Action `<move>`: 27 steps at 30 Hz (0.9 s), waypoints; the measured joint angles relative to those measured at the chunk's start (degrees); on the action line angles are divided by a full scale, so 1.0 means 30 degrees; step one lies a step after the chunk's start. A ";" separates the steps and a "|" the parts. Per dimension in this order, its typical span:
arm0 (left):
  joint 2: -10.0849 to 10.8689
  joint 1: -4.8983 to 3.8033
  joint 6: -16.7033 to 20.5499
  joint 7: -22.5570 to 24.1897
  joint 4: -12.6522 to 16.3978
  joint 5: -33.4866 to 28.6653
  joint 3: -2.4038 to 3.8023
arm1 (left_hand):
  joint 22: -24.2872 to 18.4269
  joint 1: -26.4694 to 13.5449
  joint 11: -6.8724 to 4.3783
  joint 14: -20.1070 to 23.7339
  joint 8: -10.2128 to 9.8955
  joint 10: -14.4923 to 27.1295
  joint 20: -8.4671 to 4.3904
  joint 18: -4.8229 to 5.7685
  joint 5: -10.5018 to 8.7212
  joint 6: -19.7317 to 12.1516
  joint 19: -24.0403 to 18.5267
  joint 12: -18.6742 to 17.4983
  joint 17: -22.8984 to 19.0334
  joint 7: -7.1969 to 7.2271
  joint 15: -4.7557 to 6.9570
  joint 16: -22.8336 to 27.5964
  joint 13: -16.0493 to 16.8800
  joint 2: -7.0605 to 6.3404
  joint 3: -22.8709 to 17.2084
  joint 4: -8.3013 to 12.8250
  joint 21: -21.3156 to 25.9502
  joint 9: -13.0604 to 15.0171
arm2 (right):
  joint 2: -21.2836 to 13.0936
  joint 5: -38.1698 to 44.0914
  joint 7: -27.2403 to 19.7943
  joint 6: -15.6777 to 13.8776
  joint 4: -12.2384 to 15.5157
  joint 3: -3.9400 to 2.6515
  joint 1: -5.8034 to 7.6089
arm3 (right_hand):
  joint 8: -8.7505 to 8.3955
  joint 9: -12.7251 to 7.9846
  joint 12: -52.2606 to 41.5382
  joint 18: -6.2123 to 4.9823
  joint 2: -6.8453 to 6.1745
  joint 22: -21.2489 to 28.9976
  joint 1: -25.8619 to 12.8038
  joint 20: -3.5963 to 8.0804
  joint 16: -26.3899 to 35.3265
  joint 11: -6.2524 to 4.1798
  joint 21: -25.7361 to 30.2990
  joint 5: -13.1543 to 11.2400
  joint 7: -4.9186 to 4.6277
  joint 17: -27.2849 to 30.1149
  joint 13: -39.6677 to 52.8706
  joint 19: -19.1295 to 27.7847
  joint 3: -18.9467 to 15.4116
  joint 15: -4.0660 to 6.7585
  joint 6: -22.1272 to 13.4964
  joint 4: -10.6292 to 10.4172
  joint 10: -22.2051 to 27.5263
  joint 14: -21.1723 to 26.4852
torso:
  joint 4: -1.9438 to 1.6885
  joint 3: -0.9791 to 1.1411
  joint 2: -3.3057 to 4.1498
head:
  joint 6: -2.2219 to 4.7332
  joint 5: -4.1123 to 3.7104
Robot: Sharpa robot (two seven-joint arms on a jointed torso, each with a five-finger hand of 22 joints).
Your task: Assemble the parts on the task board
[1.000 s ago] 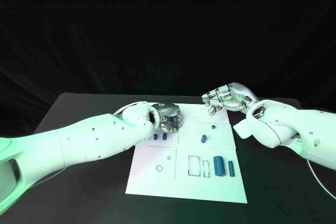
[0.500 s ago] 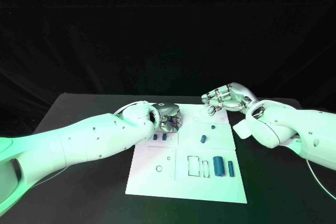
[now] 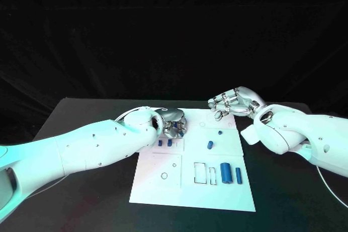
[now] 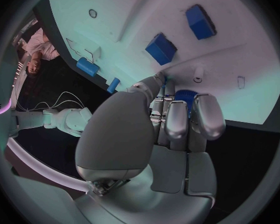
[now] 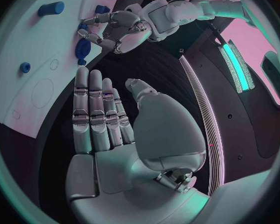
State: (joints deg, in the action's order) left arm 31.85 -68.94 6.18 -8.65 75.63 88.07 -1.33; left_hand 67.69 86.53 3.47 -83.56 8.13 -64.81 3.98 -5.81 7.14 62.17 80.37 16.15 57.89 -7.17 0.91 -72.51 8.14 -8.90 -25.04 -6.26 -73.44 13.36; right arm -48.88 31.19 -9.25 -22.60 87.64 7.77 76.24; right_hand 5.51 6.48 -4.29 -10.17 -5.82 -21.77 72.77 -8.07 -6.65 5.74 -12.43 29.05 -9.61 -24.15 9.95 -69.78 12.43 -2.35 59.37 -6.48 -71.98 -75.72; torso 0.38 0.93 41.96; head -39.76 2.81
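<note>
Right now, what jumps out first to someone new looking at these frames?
The white task board in the middle of the black table, with small blue parts on it. The left hand is over the board's far left area, fingers curled round a blue part. The right hand hovers at the board's far right corner, holding nothing.

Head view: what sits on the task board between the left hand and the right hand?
In the head view, bare white task board separates the left hand from the right hand. Two small blue parts stand just below that stretch.
</note>
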 measured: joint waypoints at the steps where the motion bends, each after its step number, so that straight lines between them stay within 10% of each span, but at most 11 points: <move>1: 0.0088 0.0004 0.0059 0.0006 0.0097 -0.0039 0.0051 | 0.0025 0.0000 0.0031 0.0000 -0.0001 -0.0031 0.0000 0.0000 0.0000 0.0000 0.0000 -0.0001 0.0000 0.0000 0.0000 0.0000 -0.0001 0.0000 0.0000 0.0000 0.0000 0.0000 | -0.0004 0.0000 0.0000 -0.0001 0.0000 0.0000 0.0000 | 0.0000 0.0000 0.0000 0.0000 0.0000 0.0000 0.0000 0.0000 0.0000 0.0000 0.0000 0.0000 0.0000 0.0001 0.0000 0.0000 0.0000 0.0000 0.0000 0.0000 0.0000 0.0000 | 0.0002 0.0000 0.0000 | 0.0009 -0.0004; 14: 0.1693 -0.0026 0.0985 0.0061 0.1953 -0.0866 0.0981 | 0.0287 -0.0081 -0.0034 0.0000 -0.0031 -0.0233 -0.0070 -0.0002 0.0000 0.0135 0.0070 -0.0172 -0.0035 0.0002 0.0000 0.0000 0.0001 -0.0081 -0.0049 0.0050 -0.0226 -0.0039 | -0.0050 0.0005 -0.0004 -0.0022 -0.0001 0.0000 -0.0002 | 0.0000 0.0000 0.0000 0.0001 0.0000 0.0000 0.0000 0.0000 0.0000 0.0000 0.0000 0.0000 0.0000 -0.0015 0.0001 0.0000 0.0000 0.0000 0.0000 0.0000 0.0000 0.0000 | -0.0015 0.0000 -0.0005 | 0.0090 -0.0011; 27: 0.3113 -0.0080 0.0757 -0.0186 0.2305 -0.1594 0.1014 | 0.0326 -0.0280 -0.0037 0.0001 -0.0094 -0.0372 -0.0069 0.0000 0.0000 0.0270 0.0069 -0.0351 -0.0194 -0.0001 0.0000 0.0000 -0.0009 -0.0126 -0.0048 0.0050 -0.0223 -0.0062 | -0.0104 0.0008 -0.0004 -0.0030 -0.0004 0.0000 -0.0002 | 0.0000 0.0000 0.0000 0.0000 0.0000 -0.0001 0.0000 0.0000 0.0000 0.0000 0.0000 0.0072 0.0000 -0.0012 0.0002 0.0000 0.0054 0.0000 0.0000 0.0055 0.0000 0.0000 | -0.0044 -0.0005 -0.0018 | 0.0099 -0.0020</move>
State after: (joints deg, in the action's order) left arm 41.19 -69.18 8.45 -9.21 82.54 83.29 1.71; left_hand 68.67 85.69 3.36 -83.56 7.85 -65.93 3.77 -5.81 7.14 62.98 80.58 15.10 57.31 -7.17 0.91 -72.51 8.11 -9.28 -25.19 -6.11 -74.11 13.17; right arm -49.19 31.21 -9.27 -22.69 87.63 7.77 76.23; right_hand 5.51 6.48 -4.30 -10.17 -5.82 -21.77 72.77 -8.07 -6.65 5.74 -12.43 29.27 -9.61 -24.18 9.95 -69.77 12.59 -2.35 59.37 -6.32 -71.98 -75.72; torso 0.25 0.91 41.90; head -39.46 2.75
